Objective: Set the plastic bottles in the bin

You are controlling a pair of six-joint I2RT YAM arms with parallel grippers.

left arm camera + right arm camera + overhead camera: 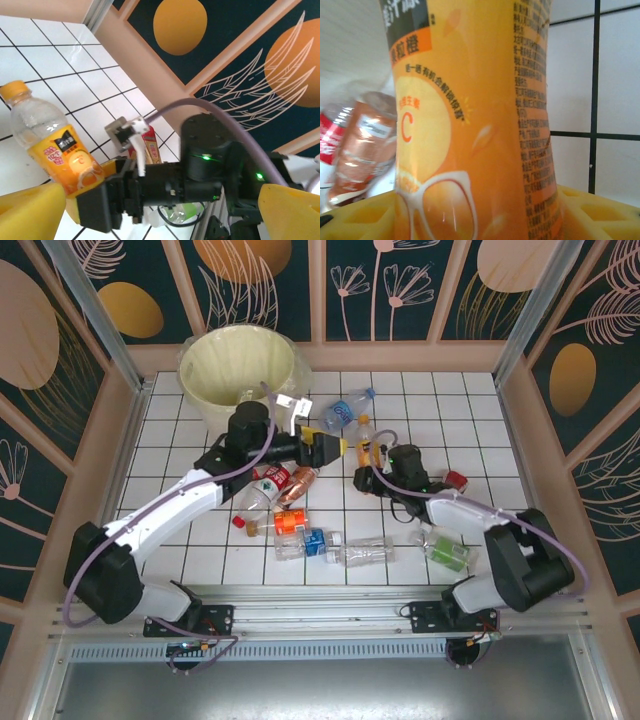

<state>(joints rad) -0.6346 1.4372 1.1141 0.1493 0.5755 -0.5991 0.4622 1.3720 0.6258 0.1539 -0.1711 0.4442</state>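
An orange-labelled plastic bottle (470, 125) with an orange cap stands between the yellow fingers (600, 215) of my right gripper (480, 220), which is shut on its lower body. From above, that bottle (368, 440) and the right gripper (372, 454) sit at mid-table. My left gripper (335, 447) hangs open just left of them, its yellow fingers (30, 210) spread wide and nothing held. The same bottle (55, 145) shows in the left wrist view. The bin (240, 365) stands at the far left corner. Several more bottles lie on the tiles, such as a blue-labelled one (345, 412).
Red-labelled (268, 483) and copper-coloured (297, 485) bottles lie under the left arm. Orange (290, 523), blue (315, 542) and clear (365, 552) bottles lie near the front. A green one (447, 552) rests by the right arm. Wooden rails border the table.
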